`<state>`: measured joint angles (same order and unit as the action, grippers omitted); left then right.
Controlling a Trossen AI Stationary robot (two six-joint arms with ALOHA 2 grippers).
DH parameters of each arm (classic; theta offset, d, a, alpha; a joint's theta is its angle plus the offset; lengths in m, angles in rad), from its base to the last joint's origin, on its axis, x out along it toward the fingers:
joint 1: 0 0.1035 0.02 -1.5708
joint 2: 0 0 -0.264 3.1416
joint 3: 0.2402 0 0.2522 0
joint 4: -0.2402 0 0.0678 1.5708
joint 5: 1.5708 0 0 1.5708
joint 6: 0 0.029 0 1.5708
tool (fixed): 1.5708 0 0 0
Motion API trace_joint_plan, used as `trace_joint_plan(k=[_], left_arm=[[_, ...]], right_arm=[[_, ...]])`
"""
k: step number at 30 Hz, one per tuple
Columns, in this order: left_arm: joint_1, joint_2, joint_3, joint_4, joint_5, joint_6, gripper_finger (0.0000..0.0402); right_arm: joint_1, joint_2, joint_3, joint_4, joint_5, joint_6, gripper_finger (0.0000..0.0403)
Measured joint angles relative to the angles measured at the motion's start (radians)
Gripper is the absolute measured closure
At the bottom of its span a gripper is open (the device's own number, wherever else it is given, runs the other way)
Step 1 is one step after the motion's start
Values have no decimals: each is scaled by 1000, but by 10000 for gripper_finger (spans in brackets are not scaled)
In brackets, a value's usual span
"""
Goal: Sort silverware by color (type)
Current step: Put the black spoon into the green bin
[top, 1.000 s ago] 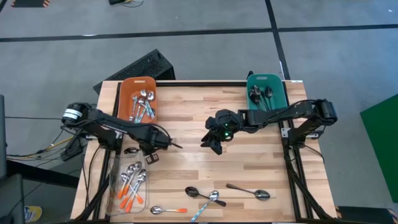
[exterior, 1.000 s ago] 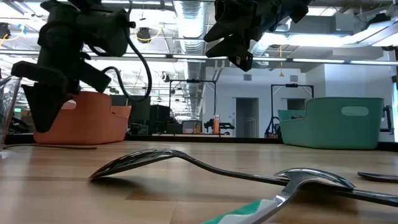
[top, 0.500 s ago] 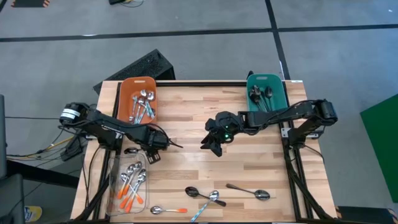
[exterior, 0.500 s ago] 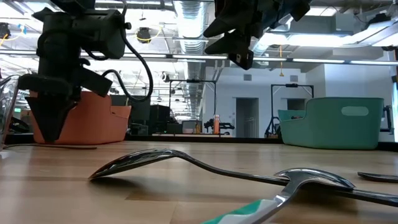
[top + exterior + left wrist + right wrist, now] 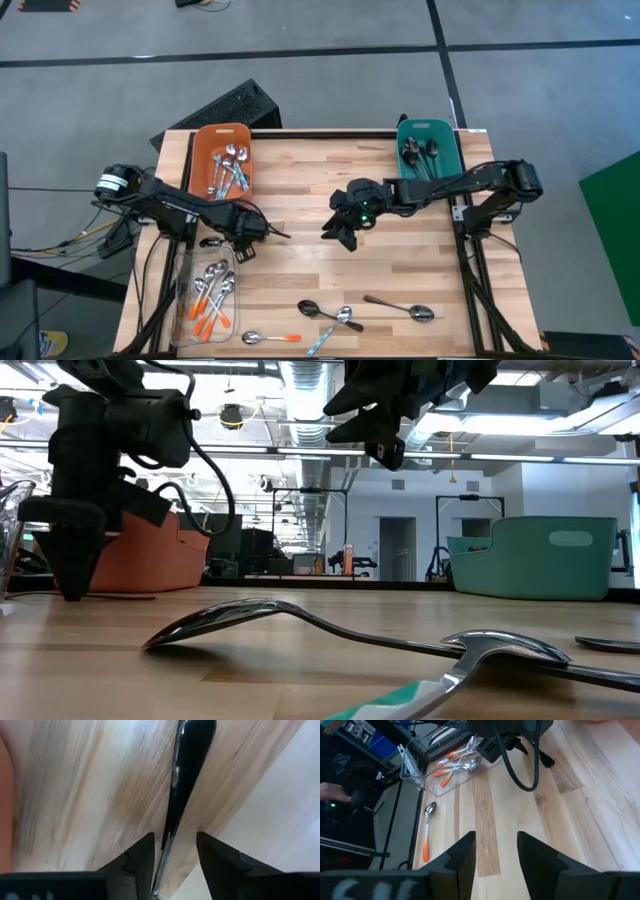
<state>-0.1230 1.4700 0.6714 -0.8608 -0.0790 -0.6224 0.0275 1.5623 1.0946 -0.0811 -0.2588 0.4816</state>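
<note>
The left hand [image 5: 243,244] is down at the desk [image 5: 300,200] surface at about 9 o'clock from the desk's centre, its two dark, blunt fingers [image 5: 137,860] set narrowly apart on either side of a dark spoon [image 5: 182,780]; that spoon is slim, glossy black, lying flat on the pale wood grain, its handle running between the fingertips, and whether they press on it cannot be told. Just at 6 o'clock of this hand stands a clear plastic tray [image 5: 184,300], rectangular, holding orange-handled spoons [image 5: 210,300] with shiny bowls, loosely piled; at 12 o'clock of it an orange bin [image 5: 205,150], rounded and matte, holds light-blue-handled spoons [image 5: 232,168].

The right hand [image 5: 340,228] hangs above the desk near its centre, clear of the surface, its fingers [image 5: 465,860] apart and holding nothing; at 1 o'clock from it a teal bin [image 5: 450,150], smooth-walled, carries dark spoons [image 5: 415,152].

Along the desk's 6 o'clock edge lie loose pieces, well apart from both hands: an orange-handled spoon [image 5: 268,338]; a black spoon [image 5: 325,314] crossed with a light-blue-handled spoon [image 5: 330,330]; a second black spoon [image 5: 400,308], the crossed black one polished and curved, its bowl arching off the butcher-block planks in the low view.
</note>
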Motion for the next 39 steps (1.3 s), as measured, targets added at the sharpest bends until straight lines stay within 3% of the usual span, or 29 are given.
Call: trace_joint_plan(k=[5,14,20,31,35,39], left_arm=[[0,0,-5,22,5,24,288],[0,3,4,99,45,41,392],[0,8,33,126,33,75,387],[24,5,137,452,13,94,394],[54,7,199,472,3,87,394],[77,5,274,379,-1,89,395]], right_arm=[[6,0,0,0,-1,0,236],[5,0,0,0,-1,31,236],[5,0,0,0,0,45,236],[-2,1,0,16,30,66,236],[-12,1,0,14,29,92,236],[-25,1,0,13,28,106,236]])
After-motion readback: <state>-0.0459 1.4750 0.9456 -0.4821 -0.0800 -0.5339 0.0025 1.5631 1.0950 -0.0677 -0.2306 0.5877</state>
